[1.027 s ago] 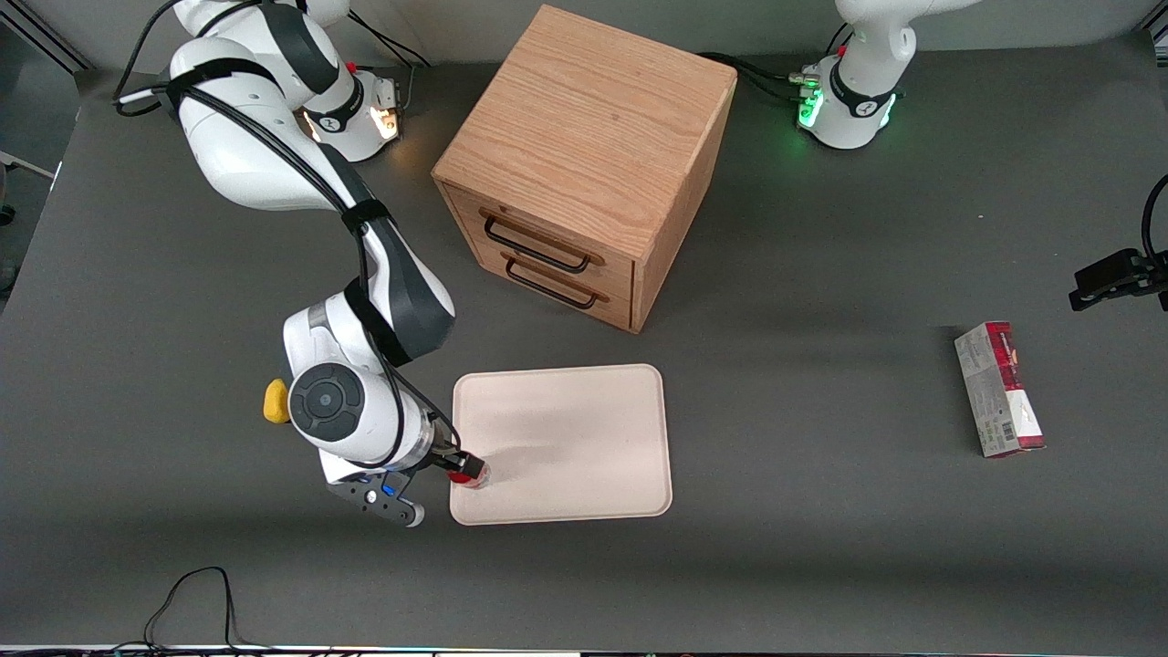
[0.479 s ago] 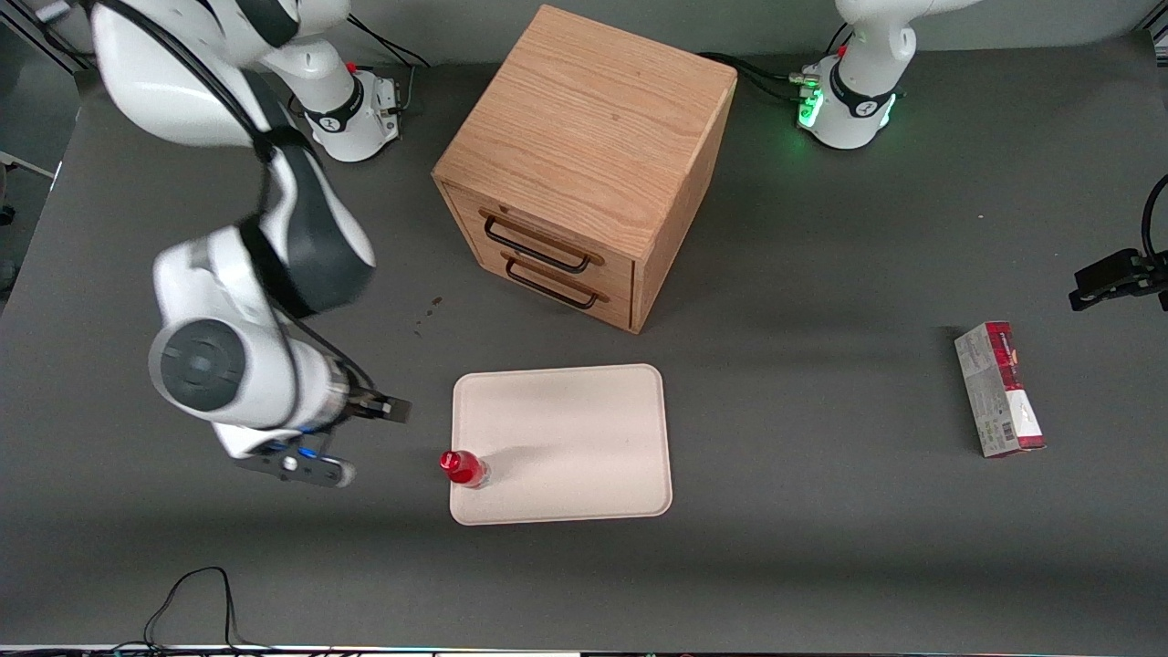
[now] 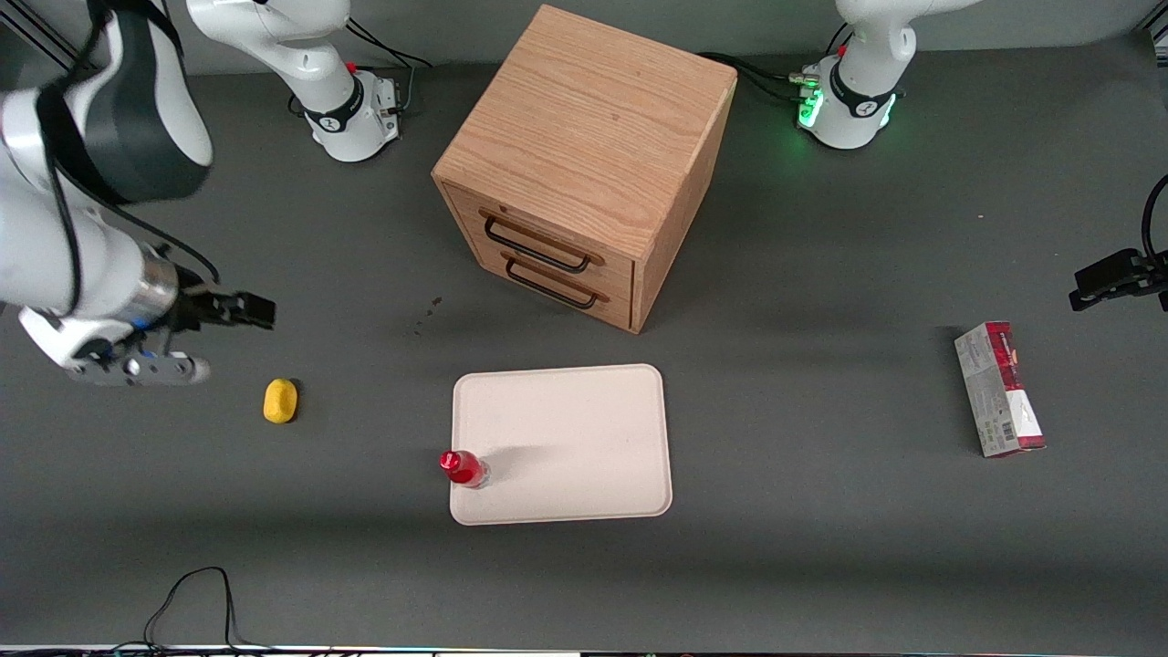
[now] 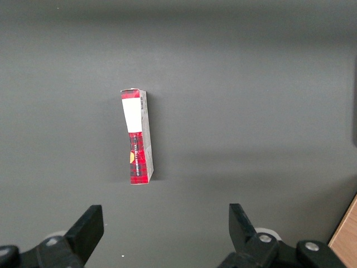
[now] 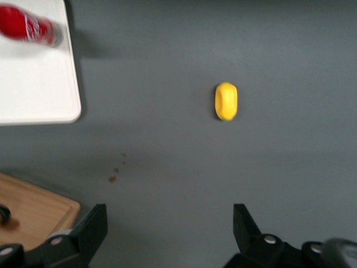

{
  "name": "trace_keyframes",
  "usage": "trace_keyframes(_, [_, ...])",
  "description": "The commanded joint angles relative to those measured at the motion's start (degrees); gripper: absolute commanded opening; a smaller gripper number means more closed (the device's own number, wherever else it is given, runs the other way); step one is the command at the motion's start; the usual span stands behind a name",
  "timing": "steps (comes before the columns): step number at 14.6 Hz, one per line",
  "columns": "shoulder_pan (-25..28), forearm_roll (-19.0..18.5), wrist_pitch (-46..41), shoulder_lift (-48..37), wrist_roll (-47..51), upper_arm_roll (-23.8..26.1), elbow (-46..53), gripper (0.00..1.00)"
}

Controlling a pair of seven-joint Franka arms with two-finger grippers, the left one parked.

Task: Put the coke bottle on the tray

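Observation:
The coke bottle (image 3: 464,468), slim and red with a red cap, stands upright on the tray (image 3: 566,438), at the tray's corner nearest the front camera and the working arm's end. In the right wrist view the bottle (image 5: 28,26) stands on that tray corner (image 5: 33,84), white lettering showing. My gripper (image 3: 255,311) hangs open and empty over bare table, well away from the bottle toward the working arm's end. It is farther from the front camera than the yellow lump. In the wrist view the gripper (image 5: 170,218) has wide-apart fingers with only grey table between them.
A yellow oval lump (image 3: 280,401) (image 5: 226,101) lies on the table between the gripper and the tray. The wooden drawer cabinet (image 3: 584,164) stands farther from the camera than the tray. A red-and-grey carton (image 3: 999,390) (image 4: 136,139) lies toward the parked arm's end. Small crumbs (image 3: 427,310) dot the table.
The gripper let go of the bottle, which stays upright on the tray corner. The arm then rose and swung away toward its own end of the table, uncovering the yellow lump.

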Motion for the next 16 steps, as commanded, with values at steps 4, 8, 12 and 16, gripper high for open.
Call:
trace_keyframes(4, [5.5, 1.7, 1.4, -14.0, -6.5, -8.8, -10.5, 1.0])
trace_keyframes(8, [6.0, 1.7, -1.7, -12.7, -6.5, -9.7, -4.9, 1.0])
trace_keyframes(12, [6.0, 1.8, -3.4, -12.8, -6.4, -9.7, -3.5, 1.0])
trace_keyframes(16, [5.9, 2.0, -4.6, -12.6, -6.4, -9.8, -2.9, 1.0])
